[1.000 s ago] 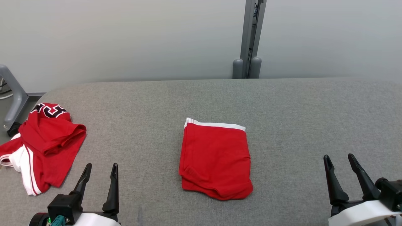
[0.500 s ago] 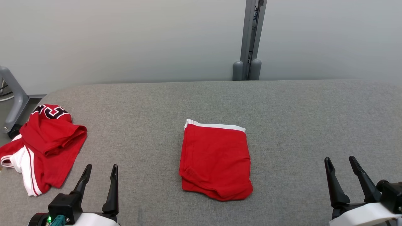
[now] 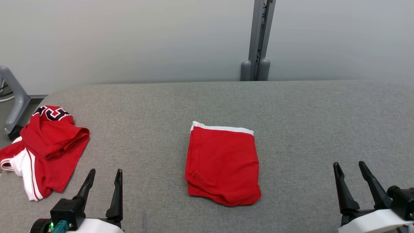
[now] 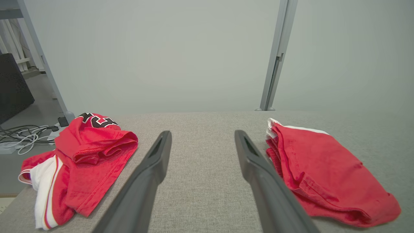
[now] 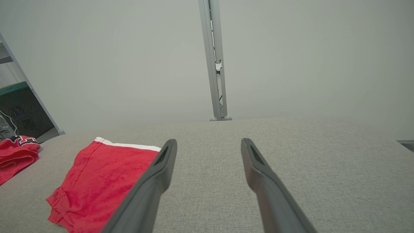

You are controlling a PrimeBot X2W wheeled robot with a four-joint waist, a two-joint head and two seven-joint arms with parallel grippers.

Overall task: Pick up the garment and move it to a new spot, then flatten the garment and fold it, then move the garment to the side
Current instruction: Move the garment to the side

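1. Far left of the folded red garment (image 3: 223, 165), beyond the rounded corner of the grey fabric-covered surface (image 3: 307, 113), a grey metal frame leg (image 3: 14, 100) stands on the floor.
2. A crumpled red jersey (image 3: 45, 149) with white side stripes and black-and-white lettering lies well to the left of the folded garment. It sits at the surface's left edge, with part of it draping over.
3. The left hand (image 3: 105, 171) hovers at the near edge, to the left of the folded garment and just right of the jersey. Its two dark fingers are spread apart and grasp nothing. The left wrist view shows bare grey fabric between the fingers (image 4: 152, 168).
4. The folded garment lies flat near the middle of the surface as a neat rectangle. It has a white band along its far edge and stacked layers showing at its near edge.
5. Behind the folded garment, past the far edge of the surface, a grey upright post (image 3: 259, 38) rises against a pale wall.
6. The right hand (image 3: 349, 163) hovers well to the right of the folded garment, near the front edge. Its fingers (image 5: 258, 168) are released and wide apart, touching nothing.
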